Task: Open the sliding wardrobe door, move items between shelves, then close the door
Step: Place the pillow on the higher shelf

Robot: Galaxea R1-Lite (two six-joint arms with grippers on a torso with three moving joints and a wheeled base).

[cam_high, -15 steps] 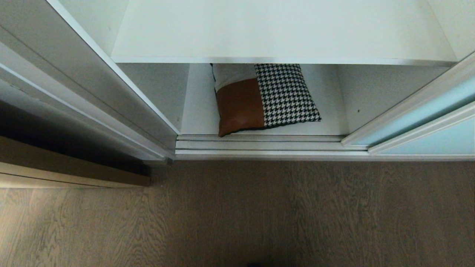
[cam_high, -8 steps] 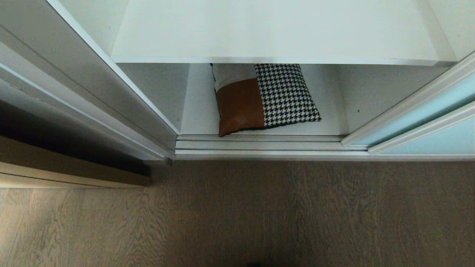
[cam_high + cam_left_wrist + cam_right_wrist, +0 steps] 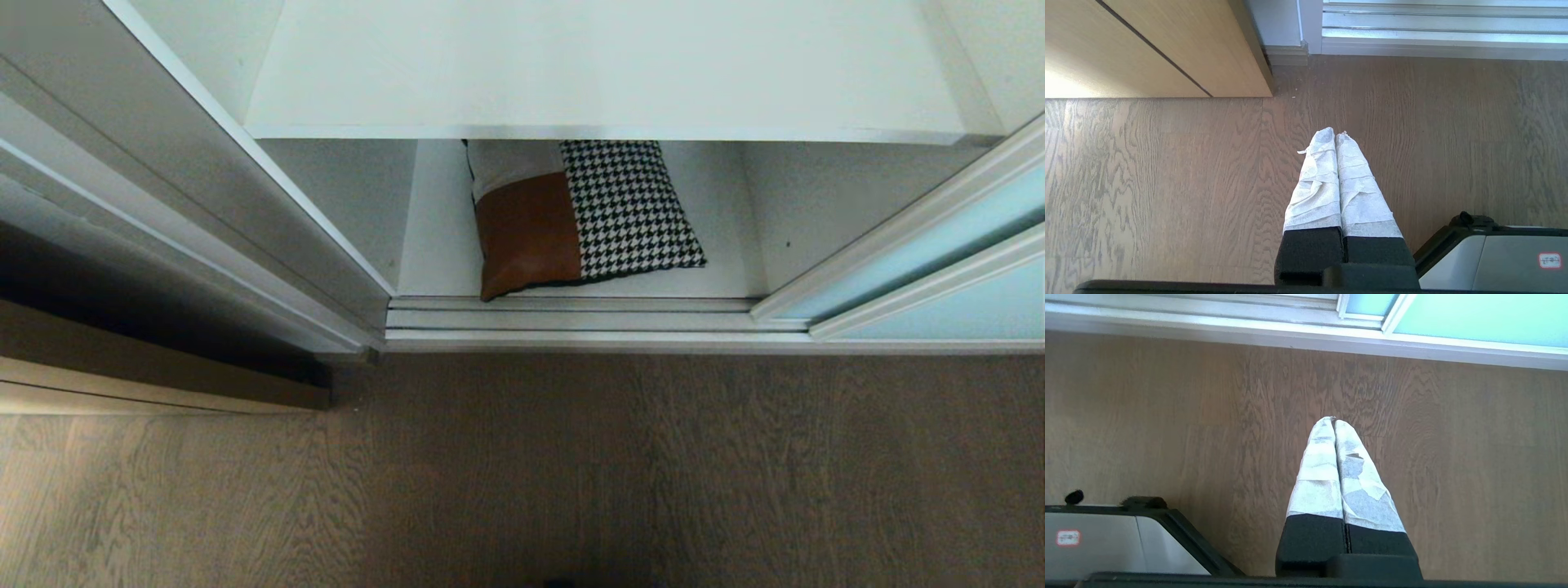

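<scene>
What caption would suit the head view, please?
Patchwork cushion on the bottom shelf, sliding door open, no arms in sight.

Two white shelves and a wood floor in front of you.

You see the plain white laminate upper shelf [image 3: 604, 65] spanning the compartment, bare on top. Below it, the white lower shelf [image 3: 718, 278] carries the rectangular patchwork cushion [image 3: 580, 216] of black-and-white houndstooth, rust-brown and beige-grey, lying flat about in the middle with its brown corner touching the front edge by the silvery door track [image 3: 571, 320]. The grey-brown wood-grain floor [image 3: 571, 474] runs up to that track.
</scene>
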